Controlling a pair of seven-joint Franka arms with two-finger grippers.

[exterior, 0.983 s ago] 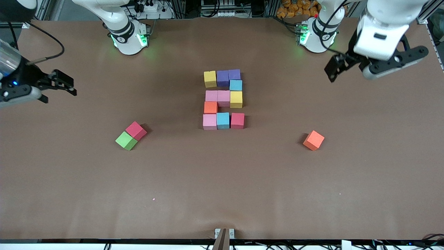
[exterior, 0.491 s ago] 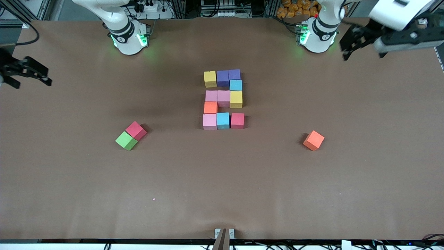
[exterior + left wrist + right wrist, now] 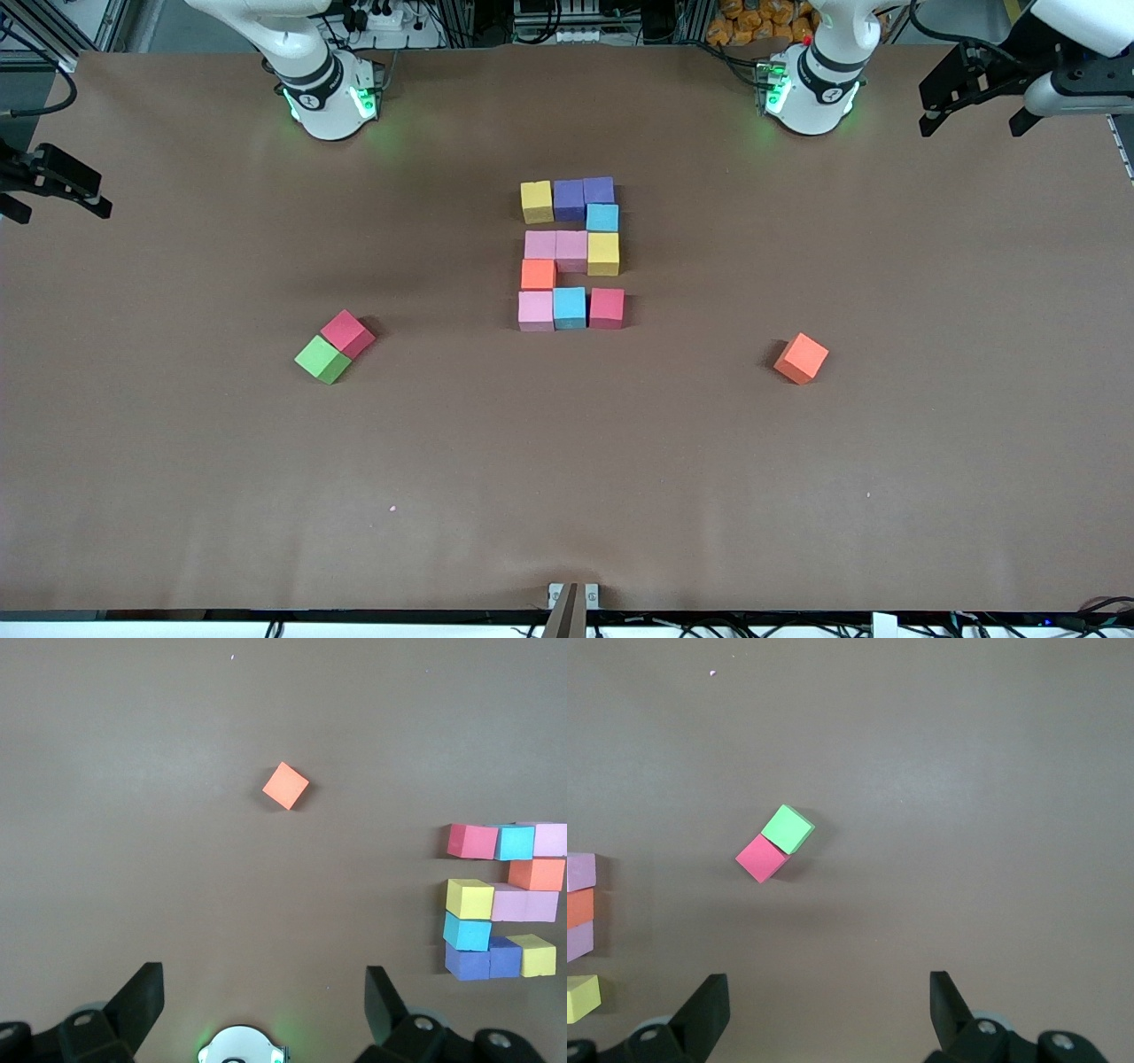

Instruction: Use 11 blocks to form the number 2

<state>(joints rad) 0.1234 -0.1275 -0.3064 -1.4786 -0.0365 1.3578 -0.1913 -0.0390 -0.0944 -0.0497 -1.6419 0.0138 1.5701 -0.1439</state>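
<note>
Eleven blocks (image 3: 571, 257) sit packed together mid-table in a figure 2 shape: yellow (image 3: 537, 201) and two purple along the row nearest the bases, light blue (image 3: 602, 217), pink (image 3: 571, 249), orange (image 3: 538, 274), red (image 3: 607, 307). The left wrist view shows this figure (image 3: 500, 899) too. My left gripper (image 3: 974, 120) (image 3: 263, 973) hangs open and empty, high over the table's left-arm end. At the right-arm end my right gripper (image 3: 58, 211) (image 3: 827, 979) is open over the table edge, holding nothing.
A loose red cube (image 3: 347, 333) (image 3: 762, 858) touches a green cube (image 3: 322, 359) (image 3: 788, 828) toward the right arm's end. A loose orange cube (image 3: 801, 358) (image 3: 286, 785) lies alone toward the left arm's end. The arm bases (image 3: 808, 84) stand along the table's edge.
Both arms have pulled outward and upward, away from the middle toward their own ends of the table. The cubes have not moved.
</note>
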